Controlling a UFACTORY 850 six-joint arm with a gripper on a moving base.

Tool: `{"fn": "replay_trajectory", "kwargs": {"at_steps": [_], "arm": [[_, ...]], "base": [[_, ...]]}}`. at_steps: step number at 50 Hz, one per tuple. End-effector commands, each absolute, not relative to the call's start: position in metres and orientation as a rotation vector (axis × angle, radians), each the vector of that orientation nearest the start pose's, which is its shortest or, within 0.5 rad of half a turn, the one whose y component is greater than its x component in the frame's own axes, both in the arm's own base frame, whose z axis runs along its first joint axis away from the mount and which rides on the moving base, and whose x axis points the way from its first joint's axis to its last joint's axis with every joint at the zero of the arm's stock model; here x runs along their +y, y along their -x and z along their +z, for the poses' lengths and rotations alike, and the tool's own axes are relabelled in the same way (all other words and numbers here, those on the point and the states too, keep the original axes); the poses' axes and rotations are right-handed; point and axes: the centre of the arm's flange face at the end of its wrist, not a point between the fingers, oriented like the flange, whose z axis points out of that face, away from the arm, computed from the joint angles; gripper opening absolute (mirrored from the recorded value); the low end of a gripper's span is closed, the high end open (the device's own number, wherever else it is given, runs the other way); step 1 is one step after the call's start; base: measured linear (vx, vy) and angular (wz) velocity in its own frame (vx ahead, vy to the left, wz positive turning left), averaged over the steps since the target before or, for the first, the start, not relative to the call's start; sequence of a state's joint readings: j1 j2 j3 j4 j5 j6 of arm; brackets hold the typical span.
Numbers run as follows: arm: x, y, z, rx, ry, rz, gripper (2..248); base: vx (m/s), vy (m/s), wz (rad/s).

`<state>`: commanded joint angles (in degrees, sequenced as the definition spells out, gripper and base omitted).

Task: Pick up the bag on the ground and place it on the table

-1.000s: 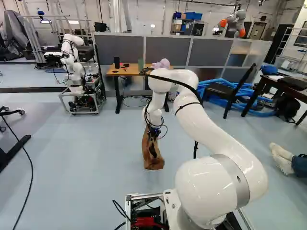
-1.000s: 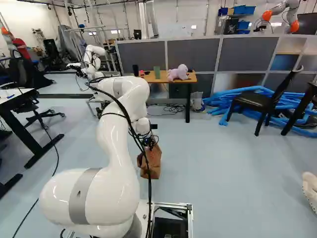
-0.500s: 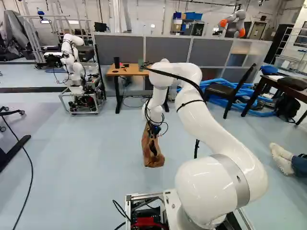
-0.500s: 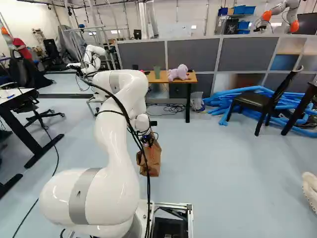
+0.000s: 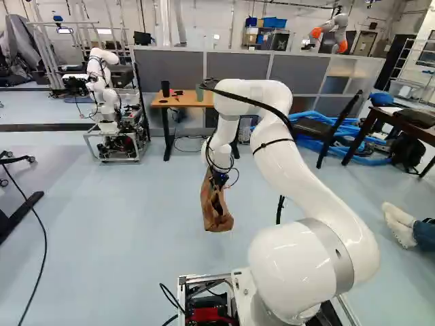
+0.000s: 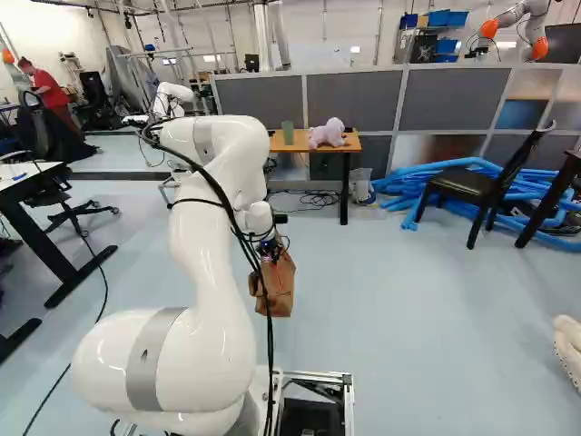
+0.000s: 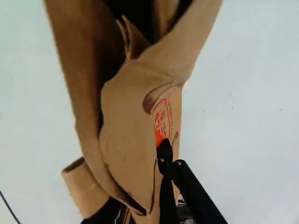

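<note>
Left base view: your gripper [image 5: 218,185], pinched on the bag [image 5: 213,219], rises with it; pick looks made. You next need the table [image 5: 194,101], ahead of the gripper.

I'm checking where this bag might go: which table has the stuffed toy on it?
The wooden one, by the grey partition. The purple toy sits on it; none shows on the white table or dark one.
</note>
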<state>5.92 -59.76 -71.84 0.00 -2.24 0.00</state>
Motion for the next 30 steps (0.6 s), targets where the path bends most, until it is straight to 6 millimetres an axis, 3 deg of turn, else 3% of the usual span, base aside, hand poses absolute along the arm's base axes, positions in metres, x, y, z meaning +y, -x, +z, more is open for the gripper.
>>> {"fn": "replay_trajectory", "kwargs": {"at_steps": [30], "arm": [[0.059, -0.604, 0.13, -0.152, 3.106, -0.362, 21]], "base": [[0.0, 0.0, 0.0]]}}
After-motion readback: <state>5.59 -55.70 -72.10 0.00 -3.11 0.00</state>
